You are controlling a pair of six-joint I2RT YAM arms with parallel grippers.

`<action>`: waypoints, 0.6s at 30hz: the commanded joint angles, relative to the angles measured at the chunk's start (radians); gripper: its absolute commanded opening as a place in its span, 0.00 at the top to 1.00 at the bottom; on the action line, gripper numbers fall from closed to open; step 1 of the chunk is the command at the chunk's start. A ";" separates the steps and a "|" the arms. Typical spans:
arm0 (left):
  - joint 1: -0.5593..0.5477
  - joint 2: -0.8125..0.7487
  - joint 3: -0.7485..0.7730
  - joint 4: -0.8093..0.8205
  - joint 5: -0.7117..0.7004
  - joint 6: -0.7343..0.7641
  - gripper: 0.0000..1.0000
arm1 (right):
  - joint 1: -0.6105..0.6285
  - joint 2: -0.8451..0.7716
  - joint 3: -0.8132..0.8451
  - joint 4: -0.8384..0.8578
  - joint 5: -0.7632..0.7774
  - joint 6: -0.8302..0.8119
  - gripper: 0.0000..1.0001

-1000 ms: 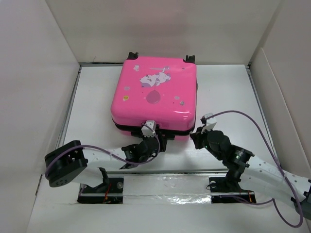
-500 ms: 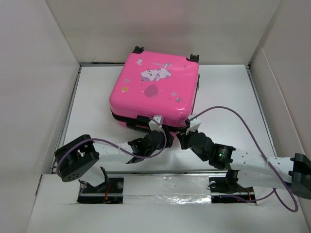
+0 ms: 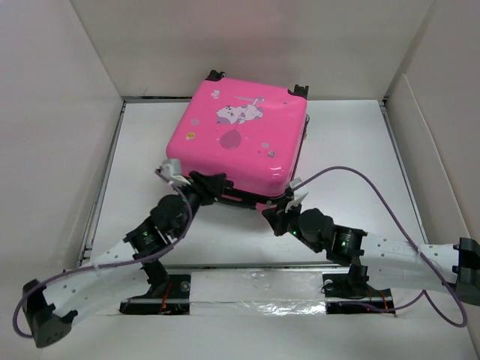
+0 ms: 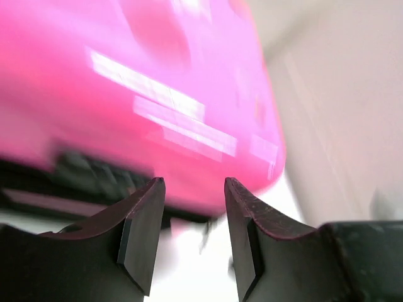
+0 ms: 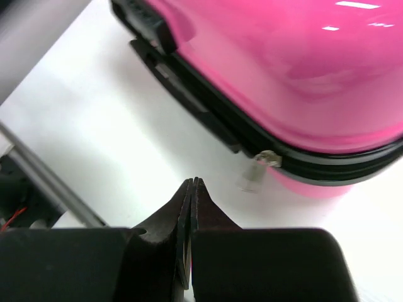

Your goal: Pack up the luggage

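Top view: the luggage lies closed on the table, turned since a second ago. The left gripper has shifted to its near-left corner and the right gripper nearer its near-right corner.
Left wrist: jaws spread, empty, luggage blurred beyond.
Right wrist: jaws pressed together, zipper pull just ahead.

Bright pink luggage with cartoon animal print, black zipper trim, on white table
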 commanded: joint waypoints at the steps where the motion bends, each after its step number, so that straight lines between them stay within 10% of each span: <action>1: 0.137 -0.033 0.097 -0.075 -0.063 0.053 0.60 | 0.013 -0.015 -0.018 0.044 -0.048 0.001 1.00; 10: 0.876 0.217 0.286 0.065 0.411 -0.090 0.55 | 0.013 -0.128 -0.052 -0.083 -0.032 0.008 1.00; 18: 1.127 0.490 0.373 0.086 0.629 -0.155 0.53 | -0.178 -0.204 -0.012 -0.249 0.101 -0.010 0.60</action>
